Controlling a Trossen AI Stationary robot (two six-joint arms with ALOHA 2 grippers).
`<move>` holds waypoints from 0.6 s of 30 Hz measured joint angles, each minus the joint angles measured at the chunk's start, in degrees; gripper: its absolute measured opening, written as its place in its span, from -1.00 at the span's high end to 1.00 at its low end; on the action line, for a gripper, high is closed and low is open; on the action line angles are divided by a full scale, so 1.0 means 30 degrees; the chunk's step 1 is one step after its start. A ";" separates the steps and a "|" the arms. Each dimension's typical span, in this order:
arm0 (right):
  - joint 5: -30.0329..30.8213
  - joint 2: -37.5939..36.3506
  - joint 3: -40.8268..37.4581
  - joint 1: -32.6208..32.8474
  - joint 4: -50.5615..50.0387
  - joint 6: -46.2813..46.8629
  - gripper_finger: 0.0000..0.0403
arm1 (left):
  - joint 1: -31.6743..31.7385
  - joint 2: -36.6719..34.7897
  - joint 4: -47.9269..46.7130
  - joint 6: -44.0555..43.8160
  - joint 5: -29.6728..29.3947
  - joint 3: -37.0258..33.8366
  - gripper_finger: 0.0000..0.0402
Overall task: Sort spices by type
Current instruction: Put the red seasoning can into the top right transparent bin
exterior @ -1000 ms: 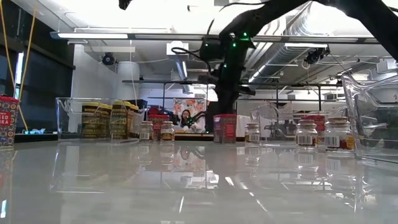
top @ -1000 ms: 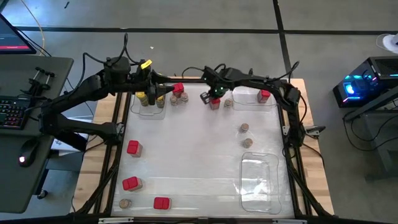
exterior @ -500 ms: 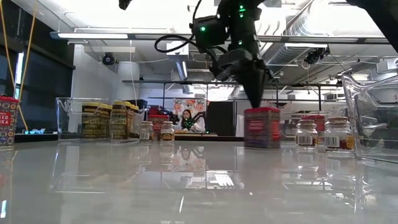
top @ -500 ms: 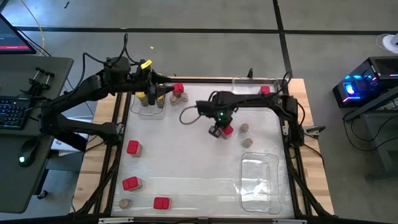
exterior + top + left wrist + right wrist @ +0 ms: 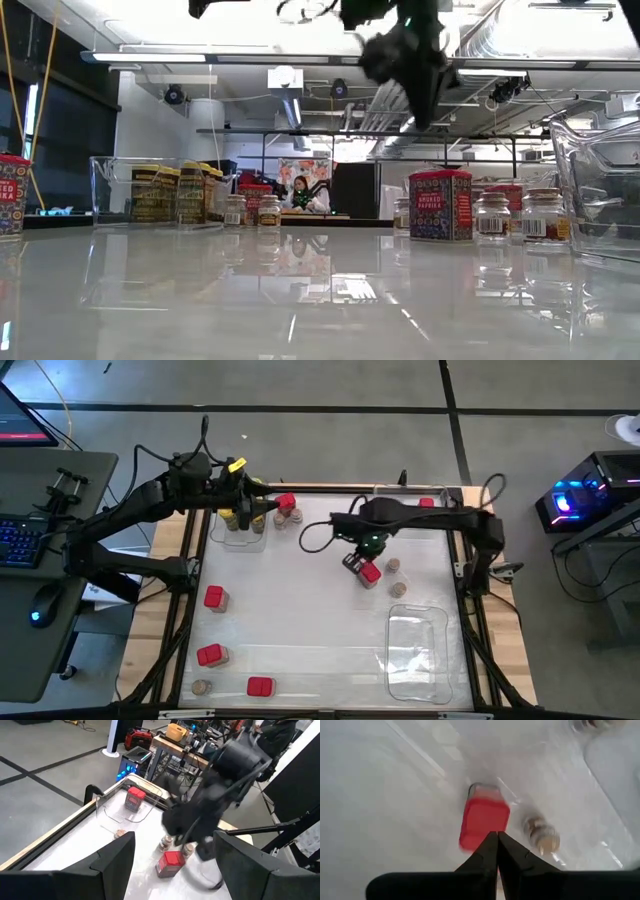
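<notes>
A red square-topped spice box (image 5: 370, 572) stands upright on its base on the white table, right of the middle (image 5: 440, 205). My right gripper (image 5: 424, 118) hangs shut above it, fingers pointing down, with a clear gap to the box top; the right wrist view shows the box (image 5: 484, 822) beyond the shut tips (image 5: 496, 836). My left gripper (image 5: 175, 842) stays open and holds nothing, above the far-left clear tray (image 5: 240, 532), which holds yellow-lidded jars (image 5: 175, 195). Two brown-lidded jars (image 5: 393, 565) (image 5: 398, 589) stand just right of the red box.
Red boxes stand at the left and near edges (image 5: 214, 598) (image 5: 209, 655) (image 5: 260, 686), one at the far left (image 5: 286, 503), one in the far-right tray (image 5: 427, 505). A brown jar (image 5: 202, 686) sits at the near left. A clear tray (image 5: 418, 650) lies near right.
My right gripper has come from the far edge toward the table's middle and right, its shut tips on the red box at the half-second mark. The box has slid along the table, upright, to beside the brown jars. The gripper has then risen clear of it.
</notes>
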 joint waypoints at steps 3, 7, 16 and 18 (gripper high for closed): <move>0.0251 -0.1084 0.0000 0.0660 -0.0587 0.0962 1.00 | 0.0000 0.0000 -0.0003 -0.0007 0.0000 0.0000 -0.27; 0.1443 -0.1609 0.0000 0.1346 -0.1989 0.1166 0.87 | -0.0001 0.0000 0.0007 -0.0007 0.0000 0.0000 -0.27; 0.1193 -0.0678 0.0000 0.0624 -0.1436 -0.0221 -0.03 | -0.0001 0.0000 -0.0117 0.0315 0.0000 0.0000 -0.27; 0.1322 -0.0443 -0.0001 0.0395 -0.1552 -0.0459 -0.22 | -0.0001 0.0000 -0.0288 0.0459 0.0000 0.0000 -0.27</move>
